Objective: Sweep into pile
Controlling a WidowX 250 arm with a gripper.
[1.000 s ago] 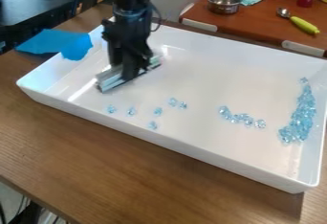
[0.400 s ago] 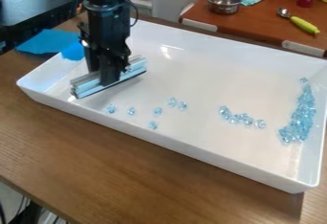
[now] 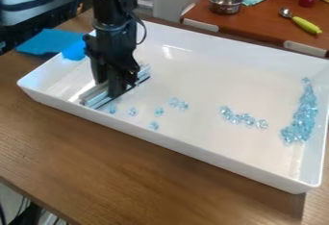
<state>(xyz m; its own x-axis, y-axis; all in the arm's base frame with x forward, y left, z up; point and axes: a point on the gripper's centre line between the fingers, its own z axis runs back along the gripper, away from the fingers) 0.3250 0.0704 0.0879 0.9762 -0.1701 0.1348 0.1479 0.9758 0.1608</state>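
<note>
While the loose blue beads lie where they lay in both earlier frames, scattered inside the tray near its front wall, the tool meant to gather them has moved. Farther along are a short row of beads and, by the wall at the right of the view, the main pile, both unchanged. The sweeping bar first shifted toward the tray's left end, then came forward, and its near end is now just beside the first loose bead; whether they touch, I cannot tell. Clamped on the bar, the gripper has travelled with it. That looks like lining up behind the stragglers, with the sweep itself still to do: next, probably, a low push across the white tray toward the pile. The bar slants, so beads could slip past its near end. Outside the tray are the wooden table and a blue sheet.
</note>
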